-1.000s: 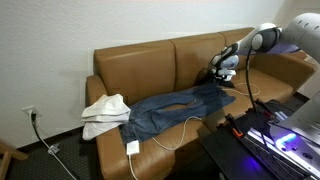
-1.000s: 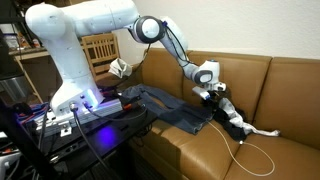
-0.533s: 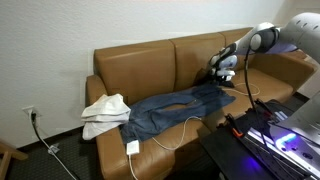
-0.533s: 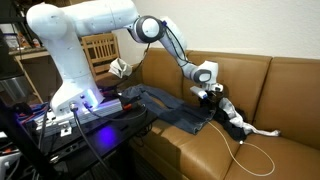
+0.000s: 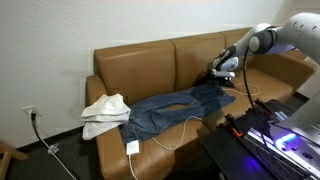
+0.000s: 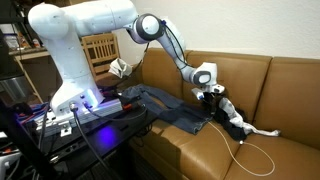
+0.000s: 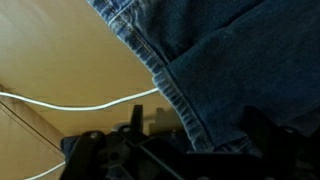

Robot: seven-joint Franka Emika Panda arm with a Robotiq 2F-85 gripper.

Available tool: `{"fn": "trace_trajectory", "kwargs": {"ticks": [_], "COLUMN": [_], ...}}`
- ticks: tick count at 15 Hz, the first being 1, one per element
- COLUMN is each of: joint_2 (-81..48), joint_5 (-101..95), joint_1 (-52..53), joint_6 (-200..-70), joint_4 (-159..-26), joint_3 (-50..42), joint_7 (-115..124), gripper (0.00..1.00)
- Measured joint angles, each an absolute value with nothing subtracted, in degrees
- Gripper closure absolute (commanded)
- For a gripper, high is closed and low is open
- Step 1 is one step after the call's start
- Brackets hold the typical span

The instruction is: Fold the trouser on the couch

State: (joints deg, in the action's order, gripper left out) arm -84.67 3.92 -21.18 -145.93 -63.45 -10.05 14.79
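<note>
Hanging low over the jeans (image 7: 235, 50), the gripper (image 7: 185, 150) has its jaws wide apart and nothing clamped. In the wrist view its 2 dark fingers (image 7: 100, 152) sit at the bottom edge, and a stitched denim hem runs down between them. I cannot tell whether they touch the cloth. Any writing on the gripper body is too small to read.

Left of the hem in that view lies bare tan leather of the couch (image 7: 60, 50), crossed by a thin white cable (image 7: 80, 103).

In both exterior views the gripper (image 5: 222, 72) (image 6: 210, 95) points down at the jeans (image 5: 170, 108) (image 6: 165, 112), which lie spread out and unfolded along the seat cushions. In an exterior view it is over the end of the jeans nearest the robot, just in front of the backrest (image 5: 150, 62). At the far end, 1 white cloth bundle (image 5: 105, 112) rests against the denim, draped over the couch arm.

The cable (image 5: 185, 130) loops over the front of the seat to a white plug block (image 5: 132, 147) at the front edge. Bare leather shows on the seat past the gripper, and the robot's dark stand (image 5: 250, 135) sits close to the couch front.
</note>
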Motion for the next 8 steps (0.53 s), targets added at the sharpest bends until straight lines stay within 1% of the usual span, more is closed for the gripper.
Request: {"fn": "trace_trajectory", "kwargs": {"ticks": [4, 8], "joint_2": [-84.7, -84.7], "joint_5": [-0.6, -1.2], "joint_1": [-21.1, -22.2], "joint_6": [-148.3, -148.4], "joint_4": [-64.7, -64.9], "joint_3": [-10.2, -8.5], "joint_7": [26.0, 36.7], "gripper": [0.00, 0.00]}}
